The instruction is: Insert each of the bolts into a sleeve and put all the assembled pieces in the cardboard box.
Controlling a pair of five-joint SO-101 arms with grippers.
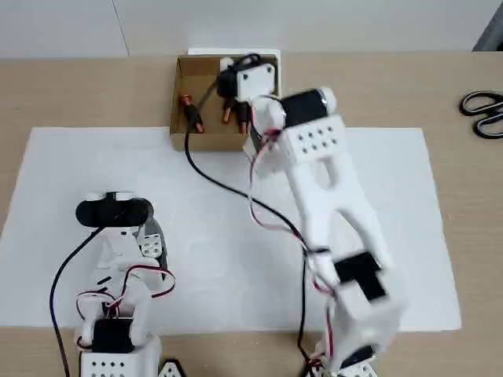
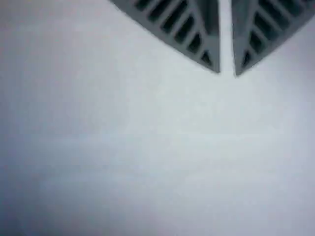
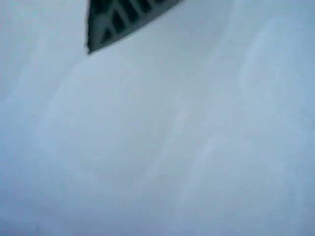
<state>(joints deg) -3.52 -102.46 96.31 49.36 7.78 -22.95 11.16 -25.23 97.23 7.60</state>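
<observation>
The cardboard box (image 1: 179,94) stands at the back of the table. Inside it lie copper and black assembled pieces, one (image 1: 189,111) to the left and others (image 1: 228,112) beside my right gripper. My right gripper (image 1: 240,102) hangs over the box's right half, partly hidden under its own wrist. The right wrist view shows one dark finger (image 3: 118,24) with nothing beside it, so the gripper is open and empty. My left gripper (image 1: 153,243) rests low over the white sheet at the front left. Its two grey fingertips (image 2: 226,73) stand almost together with nothing between them.
A large white paper sheet (image 1: 220,259) covers the middle of the wooden table. Black scissors (image 1: 483,111) lie at the right edge. A black cable (image 1: 228,188) trails from the box across the sheet to the right arm's base.
</observation>
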